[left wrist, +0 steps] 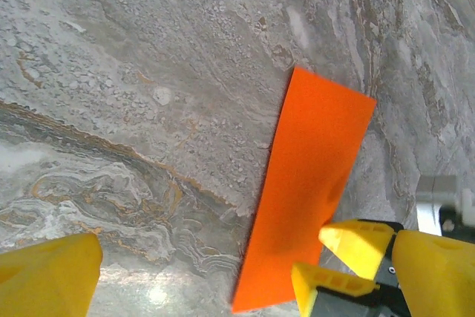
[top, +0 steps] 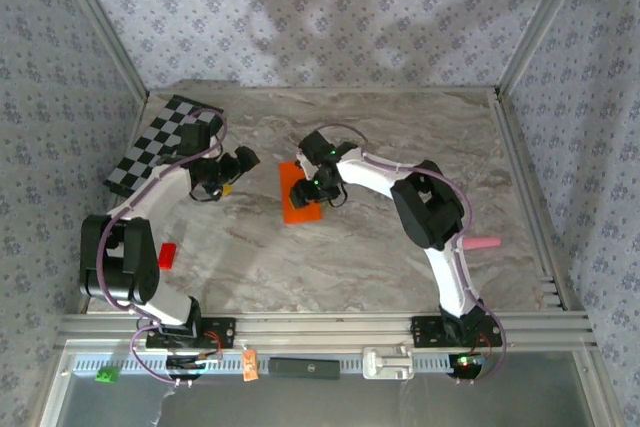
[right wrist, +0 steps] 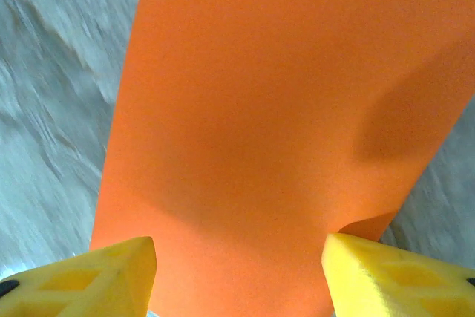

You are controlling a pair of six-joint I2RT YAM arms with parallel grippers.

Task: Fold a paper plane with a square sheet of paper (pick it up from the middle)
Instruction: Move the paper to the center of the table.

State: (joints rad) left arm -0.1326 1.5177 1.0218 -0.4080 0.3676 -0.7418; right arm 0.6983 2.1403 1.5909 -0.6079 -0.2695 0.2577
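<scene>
In the top view, a thin bright orange sheet of paper (top: 298,209) is seen lying on the grey marbled surface (top: 400,127), about midway between the two arms, where it can be reached from either side. The right tool (top: 320,185) is held directly over the sheet, while the left tool (top: 238,165) is kept just beside it, off its left edge. A black-and-white checkerboard (top: 160,147) and a small red block (top: 166,254) are set well apart from the work, so the folding area is not crowded. In the left wrist view, the sheet (left wrist: 312,161) is shown flat on the surface as a narrow rectangle, apparently already folded once. The left tool (left wrist: 223,280) is spread wide with nothing between its fingers, so the paper is judged to be left free on that side. In the right wrist view, the sheet (right wrist: 282,109) is seen close below the right tool (right wrist: 237,272), whose fingers are parted and placed astride the paper's middle. Nothing is seen clamped there. This placement is judged to suit pressing or taking the sheet by its centre, though contact cannot be told.
</scene>
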